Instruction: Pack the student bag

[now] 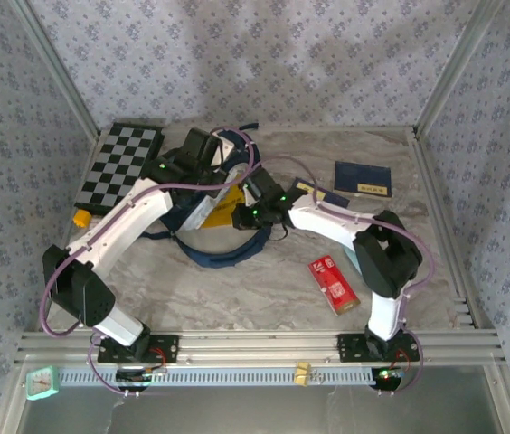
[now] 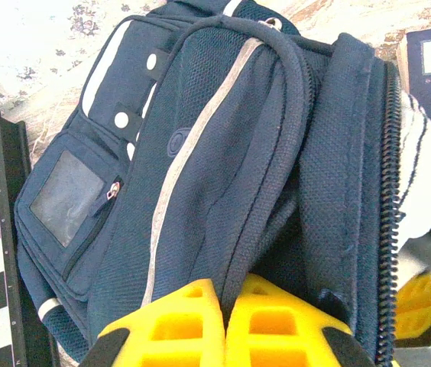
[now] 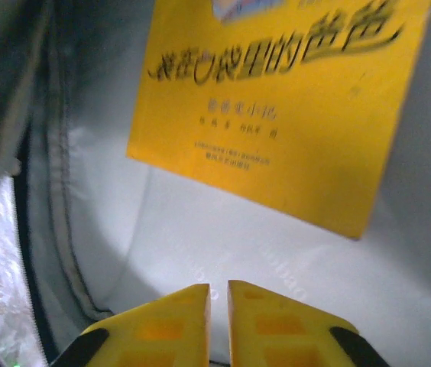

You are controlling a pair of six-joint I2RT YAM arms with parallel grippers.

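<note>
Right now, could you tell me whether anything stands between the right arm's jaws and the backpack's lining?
Nothing visible does. The right gripper is inside the backpack, its jaws close together and holding nothing, over bare pale lining. The yellow book lies flat further in, ahead of the jaws rather than against them.

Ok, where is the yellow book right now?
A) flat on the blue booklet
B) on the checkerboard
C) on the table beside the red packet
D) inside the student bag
D: the yellow book lies against the pale inner lining of the student bag.
</note>
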